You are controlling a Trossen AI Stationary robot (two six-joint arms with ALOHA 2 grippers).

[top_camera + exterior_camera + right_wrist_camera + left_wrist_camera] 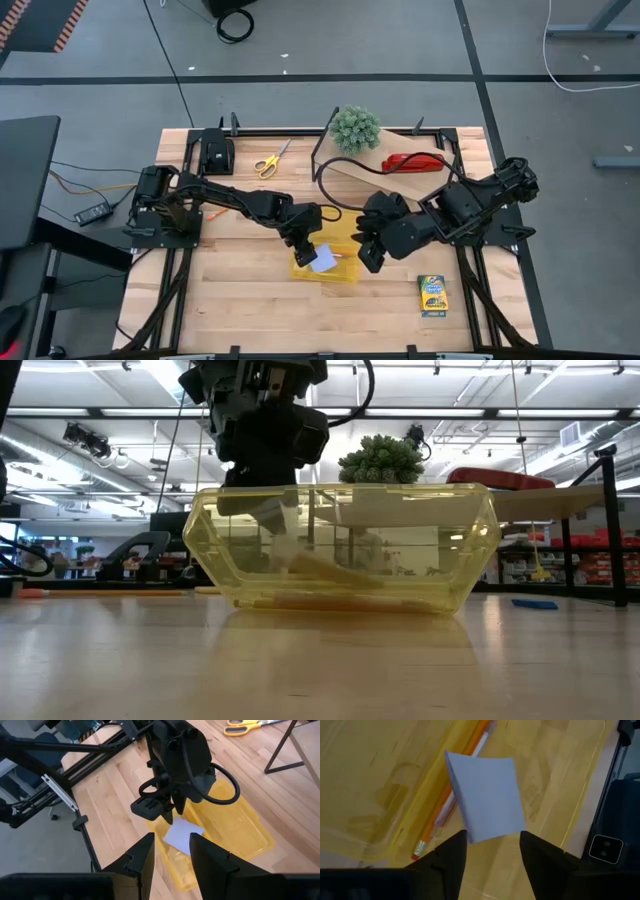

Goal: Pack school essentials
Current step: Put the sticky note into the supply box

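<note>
Notepad (487, 795), pale blue, lies tilted in the yellow bin (345, 272), corner toward the left pincer's (492, 847) parted fingers.

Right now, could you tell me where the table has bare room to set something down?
Bare wood lies along the front edge left of the crayon box, and behind the yellow tray toward the scissors. The middle is crowded: the left gripper and right gripper flank the tray.

The pale blue notepad (487, 795) sat tilted inside the yellow bin (340, 274), over an orange pencil (452, 795); scissors (268, 160) and crayon box (432, 294) lay apart.
</note>
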